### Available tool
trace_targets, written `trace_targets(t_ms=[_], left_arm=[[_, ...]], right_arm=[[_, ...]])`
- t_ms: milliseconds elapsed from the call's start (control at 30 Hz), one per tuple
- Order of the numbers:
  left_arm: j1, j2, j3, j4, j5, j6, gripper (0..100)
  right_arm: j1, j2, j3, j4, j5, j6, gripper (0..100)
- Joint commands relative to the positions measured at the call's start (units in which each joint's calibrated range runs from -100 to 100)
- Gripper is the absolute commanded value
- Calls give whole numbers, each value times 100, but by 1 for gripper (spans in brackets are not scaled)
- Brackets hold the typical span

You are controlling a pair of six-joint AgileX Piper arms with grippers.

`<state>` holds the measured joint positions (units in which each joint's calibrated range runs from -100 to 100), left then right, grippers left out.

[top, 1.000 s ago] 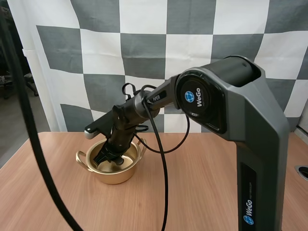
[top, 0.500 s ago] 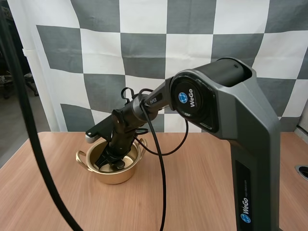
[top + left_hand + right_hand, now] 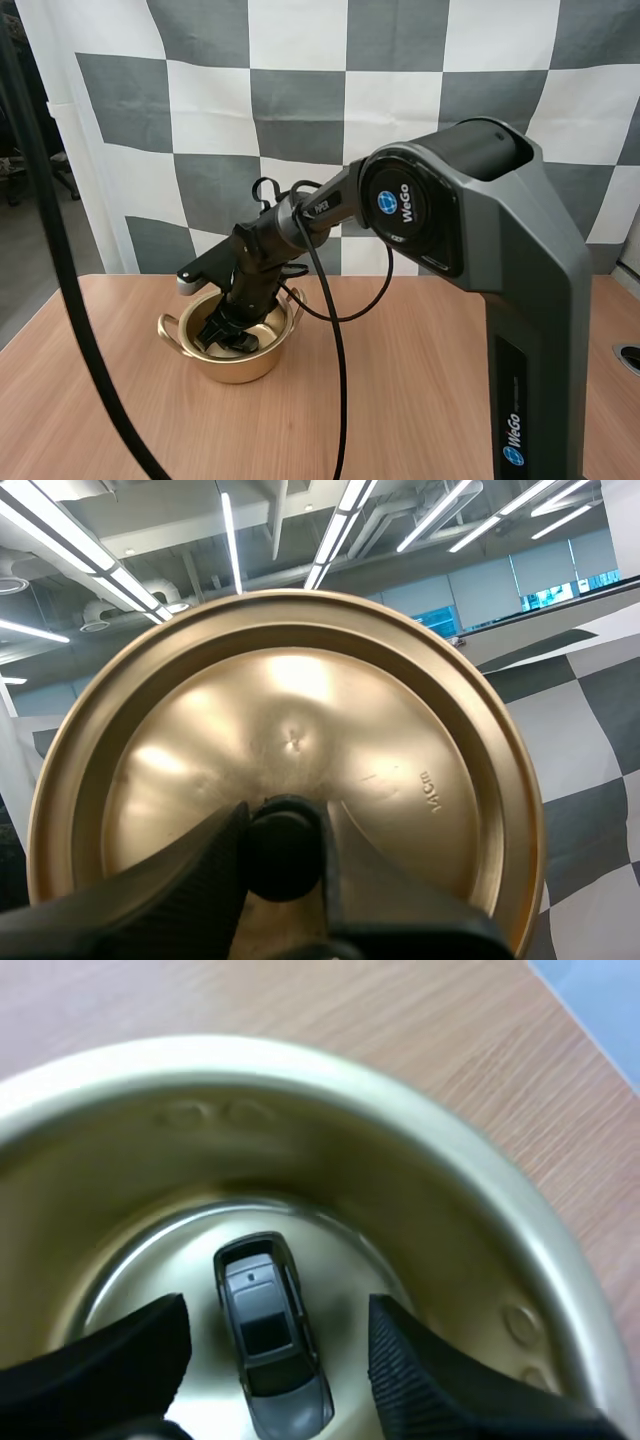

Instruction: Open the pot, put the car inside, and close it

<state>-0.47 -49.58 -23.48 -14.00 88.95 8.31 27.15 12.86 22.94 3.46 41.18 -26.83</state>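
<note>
**Car in the pot, lid off in the other gripper**

Over the last second the right arm had barely shifted. Its right gripper (image 3: 222,335) had settled a touch lower and stood inside the mouth of the brass-coloured pot (image 3: 252,368), which sat uncovered on the wooden table (image 3: 420,400).

From the right wrist view, the jaws stood well apart, ribbed faces turned inward. A small grey toy car (image 3: 268,1335) lay on the pot's floor directly between them. It touched neither finger, with a gap of bare metal on each side. It sat flat on its wheels, its length running across the line from jaw to jaw and its dark roof panel facing up. The pot's wall curved round both fingertips.

The left gripper (image 3: 285,845) was clamped on the black knob (image 3: 283,852) of the lid (image 3: 300,700). One finger pressed each side of the knob. The round golden lid spread out just beyond the jaws, away from the pot.
</note>
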Motion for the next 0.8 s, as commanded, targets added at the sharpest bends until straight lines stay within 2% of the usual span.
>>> trace_targets(t_ms=[0,200,300,400,533,600,667,767], left_arm=[[3,-3,14,-3,32,-1,0],[3,21,14,145,34,-1,0],[3,89,14,427,50,-1,0],[3,184,14,511,102,-1,0],[3,393,14,511,320,-61,0],[3,538,14,511,466,-156,0],[3,676,14,511,622,-167,0],[3,926,14,565,799,-167,0]], right_arm=[[3,-150,-8,4,6,1,91],[3,-1039,-8,88,496,1,91],[-63,-1636,-8,88,835,44,91],[-242,-2218,-8,88,1036,77,91],[-671,-2904,-8,88,1235,111,90],[-950,-3264,5,88,1323,111,81],[-1210,-3609,5,88,1386,111,63],[-1595,-4042,5,88,1370,111,23]])
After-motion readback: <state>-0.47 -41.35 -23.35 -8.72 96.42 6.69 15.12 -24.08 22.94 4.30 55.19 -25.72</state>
